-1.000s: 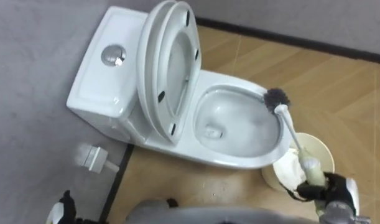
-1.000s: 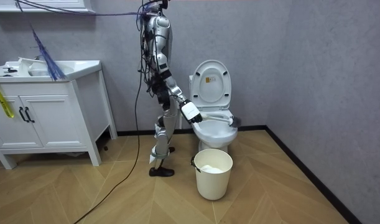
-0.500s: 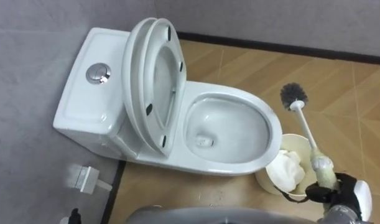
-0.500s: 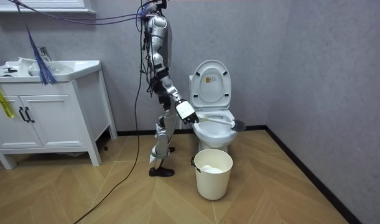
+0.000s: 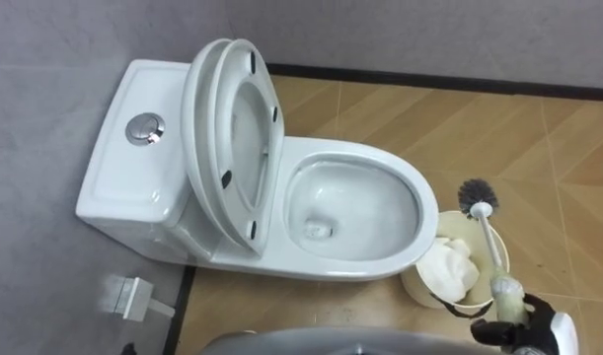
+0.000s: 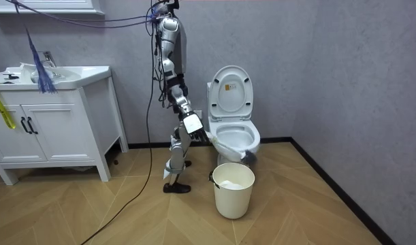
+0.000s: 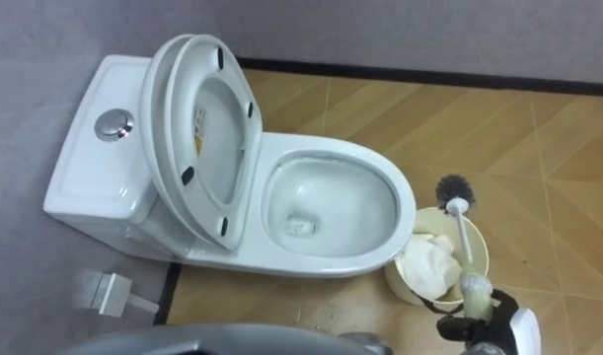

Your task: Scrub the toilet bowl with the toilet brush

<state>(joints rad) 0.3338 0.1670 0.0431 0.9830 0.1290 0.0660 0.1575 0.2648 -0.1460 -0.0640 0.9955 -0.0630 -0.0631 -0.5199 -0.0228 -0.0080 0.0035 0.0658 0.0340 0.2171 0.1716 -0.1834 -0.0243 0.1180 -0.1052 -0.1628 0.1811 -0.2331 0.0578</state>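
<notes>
At far left we see the toilet cistern (image 5: 118, 182) w/ its round flush button (image 5: 143, 129). The seat & lid (image 5: 227, 138) stand raised against it, and the bowl (image 5: 355, 212) is open. Just rt of the bowl is a cream waste bin (image 5: 412, 286) w/ white paper (image 5: 444, 271) inside. The toilet brush (image 5: 491, 247) is over the bin, bristles up, clear of the bowl. Our rt hand (image 5: 528, 330), bottom rt corner, is curled round its handle.

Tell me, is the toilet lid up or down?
Up. The toilet lid stands raised with the seat against the tank, and the bowl lies uncovered.
</notes>
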